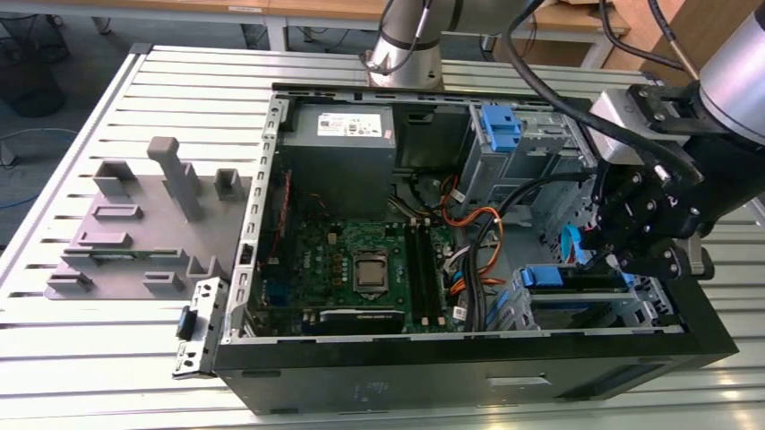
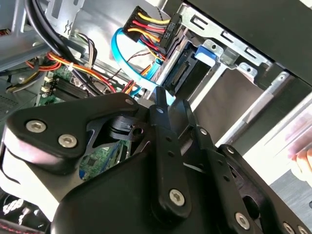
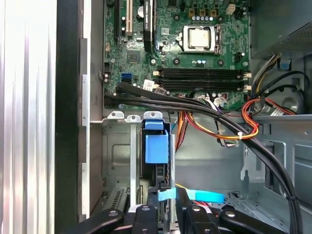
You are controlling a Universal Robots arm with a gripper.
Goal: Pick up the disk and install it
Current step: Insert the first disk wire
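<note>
The disk (image 3: 156, 148) stands on edge in the lower drive cage of the open computer case, its blue carrier (image 1: 556, 276) showing at the cage mouth. The second wrist view shows the disk (image 2: 191, 68) in the cage, a black connector with coloured wires (image 2: 152, 28) at its end. In the exterior view, my gripper (image 1: 631, 240) hangs just above that cage. In both wrist views, the gripper (image 2: 168, 103) (image 3: 168, 214) looks slightly open. A light blue flat cable (image 2: 127, 58) passes between its tips.
Black cable bundles (image 3: 204, 109) and orange-red wires (image 3: 248, 127) cross the case between the motherboard (image 1: 358, 260) and the cage. A second blue bracket (image 1: 500, 125) sits in the upper cage. The grey power supply (image 1: 340, 125) is at the back. A grey fixture block (image 1: 138, 224) lies outside on the slatted table.
</note>
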